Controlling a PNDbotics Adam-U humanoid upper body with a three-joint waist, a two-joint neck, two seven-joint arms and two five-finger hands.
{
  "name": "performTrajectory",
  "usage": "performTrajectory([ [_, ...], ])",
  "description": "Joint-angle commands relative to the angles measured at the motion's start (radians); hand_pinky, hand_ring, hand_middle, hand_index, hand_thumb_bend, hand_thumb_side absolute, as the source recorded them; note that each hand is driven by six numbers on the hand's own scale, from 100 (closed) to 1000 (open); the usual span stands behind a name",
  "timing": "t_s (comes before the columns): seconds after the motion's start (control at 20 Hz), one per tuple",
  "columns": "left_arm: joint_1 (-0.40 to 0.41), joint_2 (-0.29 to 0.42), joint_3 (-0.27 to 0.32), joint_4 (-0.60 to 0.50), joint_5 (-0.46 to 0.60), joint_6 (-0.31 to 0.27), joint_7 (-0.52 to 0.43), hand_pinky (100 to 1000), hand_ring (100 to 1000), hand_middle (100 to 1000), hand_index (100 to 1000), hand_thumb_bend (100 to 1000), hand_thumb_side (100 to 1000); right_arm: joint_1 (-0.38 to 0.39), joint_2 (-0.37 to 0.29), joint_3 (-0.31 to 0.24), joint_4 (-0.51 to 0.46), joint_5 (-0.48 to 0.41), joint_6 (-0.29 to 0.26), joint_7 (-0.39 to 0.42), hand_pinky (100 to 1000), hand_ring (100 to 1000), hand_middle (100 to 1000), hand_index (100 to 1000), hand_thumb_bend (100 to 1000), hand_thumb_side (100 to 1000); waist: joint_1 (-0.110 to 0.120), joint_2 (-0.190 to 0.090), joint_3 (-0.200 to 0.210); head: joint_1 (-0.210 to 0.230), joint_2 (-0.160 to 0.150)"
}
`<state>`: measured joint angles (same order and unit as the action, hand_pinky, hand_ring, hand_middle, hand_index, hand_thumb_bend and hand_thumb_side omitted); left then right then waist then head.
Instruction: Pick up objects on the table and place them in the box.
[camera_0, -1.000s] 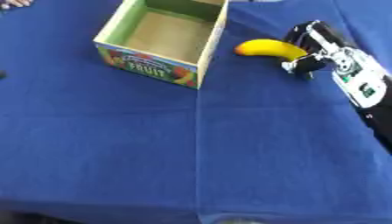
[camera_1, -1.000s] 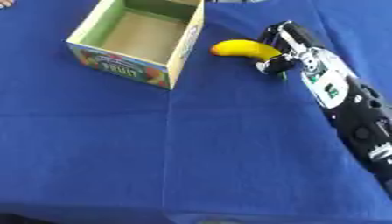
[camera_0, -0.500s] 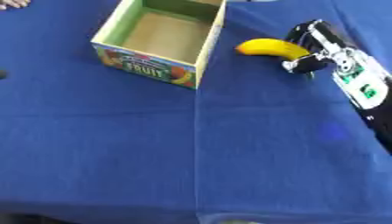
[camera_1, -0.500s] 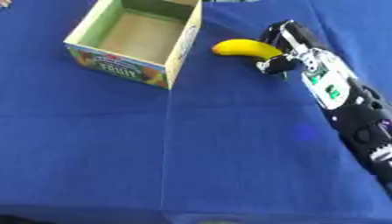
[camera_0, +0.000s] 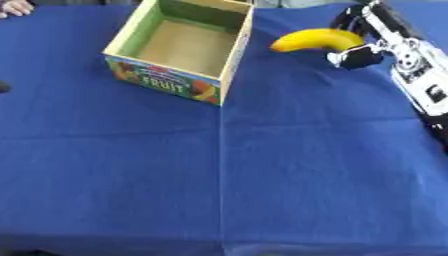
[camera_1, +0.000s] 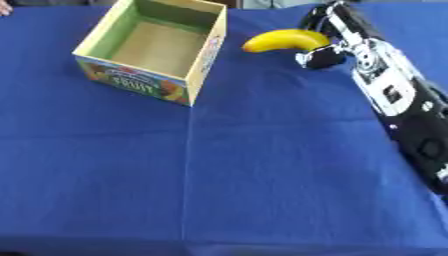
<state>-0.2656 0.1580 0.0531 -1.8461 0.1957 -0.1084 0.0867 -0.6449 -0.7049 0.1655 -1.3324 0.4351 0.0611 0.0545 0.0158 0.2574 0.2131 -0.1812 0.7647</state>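
Box (camera_1: 203, 60) sits empty, nothing placed yet; banana (camera_1: 282, 39) is held up off the cloth just right of it, right hand (camera_1: 337, 37) curled round its end, apparently gripping.

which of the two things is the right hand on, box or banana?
The banana: the right hand is curled round its right end. The open cardboard fruit box sits apart to the left, untouched and empty.
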Motion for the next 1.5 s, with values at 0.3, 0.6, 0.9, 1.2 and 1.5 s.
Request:
performTrajectory([
  [0.3, -0.004, 0.022, 0.002, -0.009, -0.004, -0.002, 0.000, 610, 522, 543, 582, 598, 1000, -0.047, -0.057, -0.014, -0.088, -0.051, 0.014, -0.007, 452, 433, 445, 525, 257, 100, -0.006, -0.030, 0.004, 0.001, 0.005],
  [0.6, -0.004, 0.023, -0.001, -0.008, -0.004, -0.002, -0.003, 610, 521, 542, 582, 599, 1000, -0.079, -0.058, -0.014, -0.127, -0.104, 0.034, -0.007, 453, 433, 445, 526, 258, 100, -0.010, -0.038, 0.018, -0.010, 0.005],
  [0.9, -0.012, 0.020, -0.009, -0.009, -0.003, -0.001, -0.010, 611, 521, 542, 583, 600, 1000, -0.102, -0.049, -0.003, -0.128, -0.113, 0.038, 0.002, 454, 435, 446, 528, 257, 100, -0.016, -0.043, 0.053, -0.045, 0.005],
  [1.2, -0.032, 0.007, -0.026, -0.013, 0.002, 0.001, -0.026, 612, 520, 543, 584, 601, 1000, -0.112, -0.031, 0.006, -0.099, -0.099, 0.036, 0.014, 459, 439, 451, 532, 254, 100, -0.028, -0.037, 0.120, -0.108, 0.005],
  [1.5, -0.037, 0.005, -0.029, -0.013, 0.006, 0.003, -0.033, 612, 520, 543, 584, 601, 1000, -0.116, -0.023, 0.007, -0.082, -0.086, 0.028, 0.020, 459, 439, 451, 532, 254, 100, -0.029, -0.035, 0.135, -0.122, 0.005],
])
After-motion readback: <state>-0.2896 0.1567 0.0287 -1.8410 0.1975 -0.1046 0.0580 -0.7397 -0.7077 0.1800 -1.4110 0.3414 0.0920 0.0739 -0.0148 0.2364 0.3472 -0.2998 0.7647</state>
